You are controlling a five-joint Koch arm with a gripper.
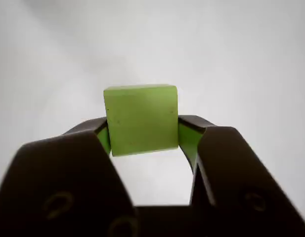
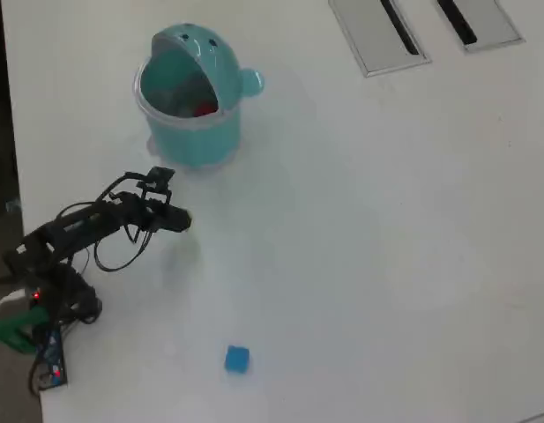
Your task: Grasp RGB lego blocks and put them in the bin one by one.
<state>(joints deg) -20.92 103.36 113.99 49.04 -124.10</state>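
Unmarked yellow-green block (image 1: 140, 120) in claw (image 1: 143, 133); no legible writing

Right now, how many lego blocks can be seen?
3: the yellow-green block held in the pincer, the blue block on the table, and something red, likely the third, inside the bin.

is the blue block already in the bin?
No: in the overhead view the blue block lies alone on the table, far from the bin.

wrist view close behind hand (image 1: 142, 143), overhead view high above table (image 2: 368, 220)
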